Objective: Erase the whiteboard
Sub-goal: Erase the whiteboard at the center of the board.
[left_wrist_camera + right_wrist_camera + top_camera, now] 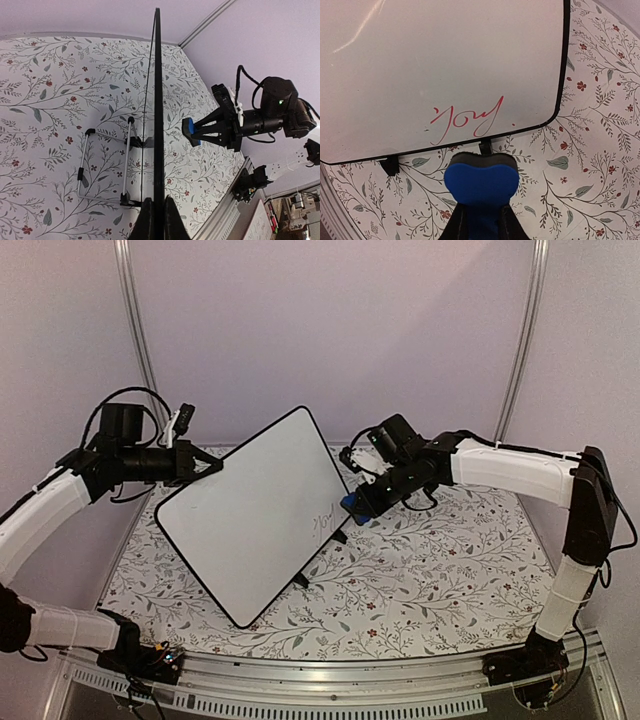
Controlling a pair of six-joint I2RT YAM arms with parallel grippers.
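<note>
The whiteboard point(255, 510) stands tilted on two small black feet, white with a thin black rim. Red handwriting point(466, 119) sits near its lower edge; it also shows faintly in the top view point(323, 523). My left gripper point(205, 468) is shut on the board's upper left rim; in the left wrist view the rim point(158, 125) runs edge-on between the fingers point(144, 222). My right gripper point(362, 502) is shut on a blue eraser point(481, 181) with a dark felt face, held just short of the board near the writing. The eraser also shows in the left wrist view point(190, 131).
A floral cloth point(430, 570) covers the table. A wire stand point(102, 167) props the board from behind. A metal rail point(350, 685) runs along the near edge. Purple walls with metal posts point(135, 330) close the back.
</note>
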